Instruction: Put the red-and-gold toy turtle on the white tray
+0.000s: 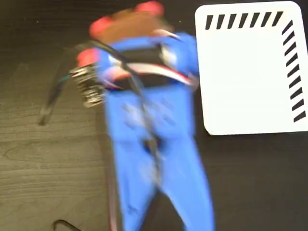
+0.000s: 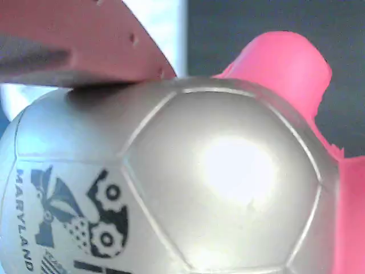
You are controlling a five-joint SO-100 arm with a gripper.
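One turtle: the red-and-gold toy turtle (image 2: 188, 188) fills the wrist view, a red finger (image 2: 85, 40) pressed on its shell.
Claw: gripper (image 1: 127, 24) blurred, apparently pinching the turtle.
Tray: the white tray (image 1: 240, 77) lies right, apart.

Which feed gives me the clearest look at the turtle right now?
The wrist view: the turtle fills it, sharp, with the shell's panels and black printed mark readable and a red limb at upper right. In the fixed view the turtle is only a blurred brown-and-red patch, partly hidden by the moving blue arm, left of the tray.
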